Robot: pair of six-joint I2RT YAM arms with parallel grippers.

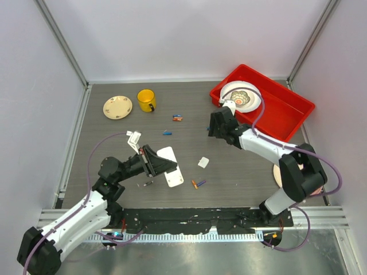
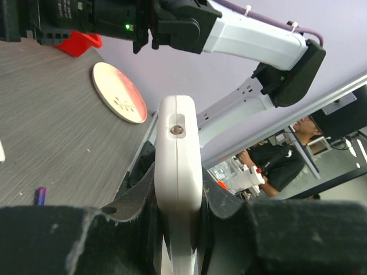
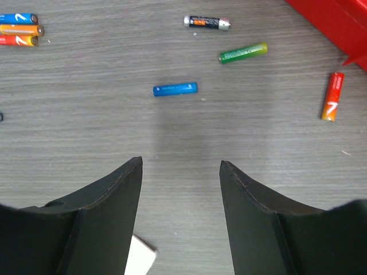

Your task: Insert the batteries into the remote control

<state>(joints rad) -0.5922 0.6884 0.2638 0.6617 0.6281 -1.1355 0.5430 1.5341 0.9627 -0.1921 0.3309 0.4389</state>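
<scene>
Bright, even light; soft shadows.
Top view sharp. A faint shadow lies on the table (image 3: 172,132) ahead of the right pincer (image 3: 180,172); the left pincer (image 2: 178,229) is blurred close up.

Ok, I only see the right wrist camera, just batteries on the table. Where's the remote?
Observer: The left gripper is shut on the remote control, over on the left side.
Operator: What's the red thing in my corner?
Observer: A red tray, with a white plate inside.
Operator: Anything else far away?
Observer: A yellow mug beside a small plate at the far edge.
</scene>
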